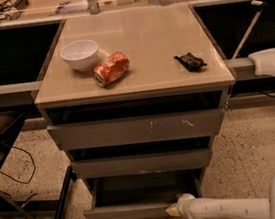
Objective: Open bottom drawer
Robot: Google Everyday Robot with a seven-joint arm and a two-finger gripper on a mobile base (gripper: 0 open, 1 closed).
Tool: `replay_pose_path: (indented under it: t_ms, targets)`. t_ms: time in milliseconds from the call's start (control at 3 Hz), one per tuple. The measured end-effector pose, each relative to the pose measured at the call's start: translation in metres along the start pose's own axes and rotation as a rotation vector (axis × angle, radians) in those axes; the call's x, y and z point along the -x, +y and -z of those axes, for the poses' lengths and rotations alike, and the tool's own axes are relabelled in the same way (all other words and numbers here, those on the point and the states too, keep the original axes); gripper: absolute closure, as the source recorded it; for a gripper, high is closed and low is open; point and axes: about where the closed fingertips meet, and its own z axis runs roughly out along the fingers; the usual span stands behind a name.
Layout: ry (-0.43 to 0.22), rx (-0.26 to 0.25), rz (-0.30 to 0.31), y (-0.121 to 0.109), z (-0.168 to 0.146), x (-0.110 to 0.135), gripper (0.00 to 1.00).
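Note:
The bottom drawer (126,212) is the lowest of three grey handleless drawers in the cabinet. It stands pulled out, showing its shallow grey box inside (143,187). My gripper (174,209) sits at the right end of the drawer's front panel, at the tip of my white arm (226,209) coming in from the lower right. The fingers are small and pale against the panel edge. The middle drawer (142,164) and the top drawer (137,130) with white scratch marks stand above it, each slightly out.
On the cabinet top (168,37) lie a white bowl (80,54), a crushed orange can (111,68) and a small black object (189,61). A black chair frame and cables (15,178) stand at the left. Speckled floor lies to the right (262,140).

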Motion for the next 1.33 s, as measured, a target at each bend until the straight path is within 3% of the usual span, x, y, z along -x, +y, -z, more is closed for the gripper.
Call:
replay_pose_path:
  t_ms: [1333]
  targets:
    - [0.005,-0.002,0.003,0.0068,0.0119,-0.0100,1.00]
